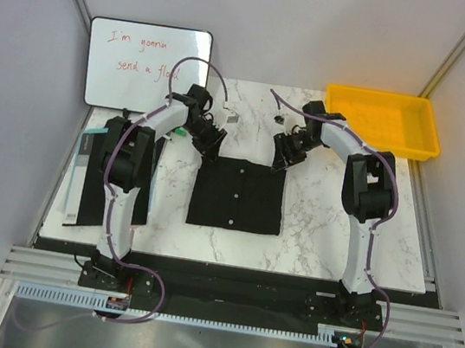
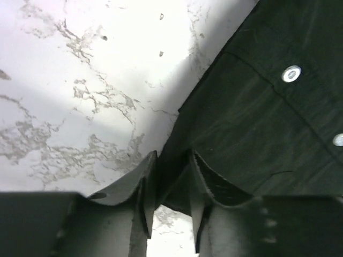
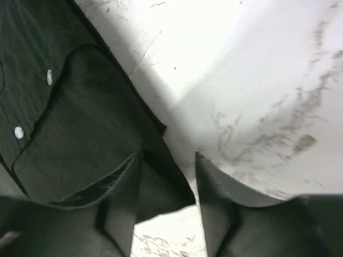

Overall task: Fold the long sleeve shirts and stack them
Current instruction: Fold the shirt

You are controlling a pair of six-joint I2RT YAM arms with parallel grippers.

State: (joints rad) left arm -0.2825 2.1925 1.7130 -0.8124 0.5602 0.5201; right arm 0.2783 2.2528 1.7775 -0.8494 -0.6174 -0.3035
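On the marble table, at about 10 o'clock from its middle, a whiteboard with red handwriting leans against the back wall. A flat black board with a pale edge lies at 9 o'clock, near the left arm's upright link.

The left gripper sits at the 11 o'clock corner of the long sleeve shirt. In its wrist view the fingers stand close together, opening around the cloth's edge. The shirt lies folded into a neat black rectangle at the table's middle, with its row of small pale buttons facing up.

The right gripper is at the shirt's 1 o'clock corner. That corner lies in the modest gap between its fingers, but I cannot tell whether they clamp it.

A yellow tray sits at 2 o'clock, well apart from the shirt.
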